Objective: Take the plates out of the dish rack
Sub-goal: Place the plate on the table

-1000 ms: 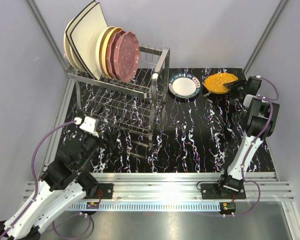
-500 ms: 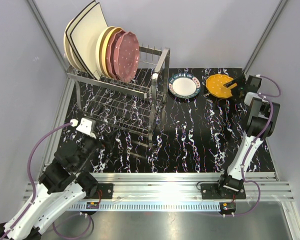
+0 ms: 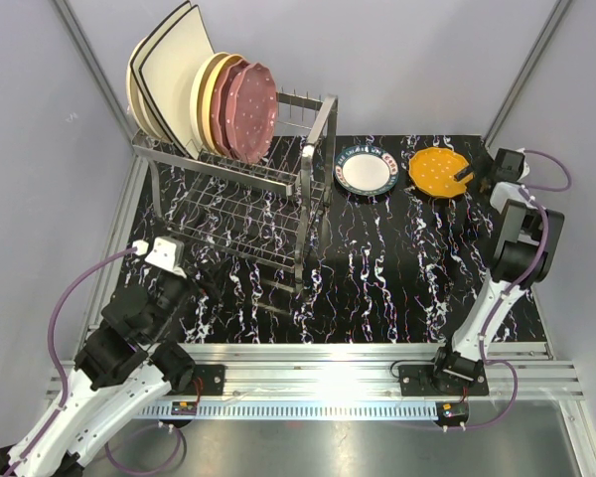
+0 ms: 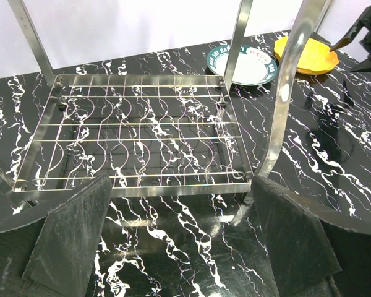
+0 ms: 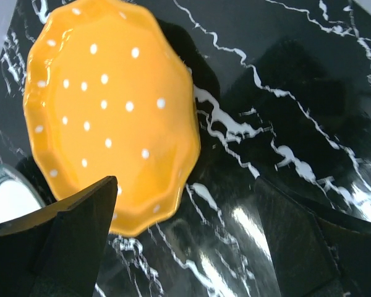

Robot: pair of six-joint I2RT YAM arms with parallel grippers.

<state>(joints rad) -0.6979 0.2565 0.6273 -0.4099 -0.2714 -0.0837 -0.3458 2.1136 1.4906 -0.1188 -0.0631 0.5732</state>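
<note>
Plates stood on edge in the rack's upper tier, faces to the right; overlap hid their count. An orange plate and a white plate lay flat on the table. Beside the orange rim the right gripper was spread, grasping nothing. The left gripper was spread too, facing the lower tier.

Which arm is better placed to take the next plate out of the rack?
Probably the left. The left hand, open and empty, is beside the rack, where the plates stand. The right hand is open at the orange plate, far across the table.
</note>
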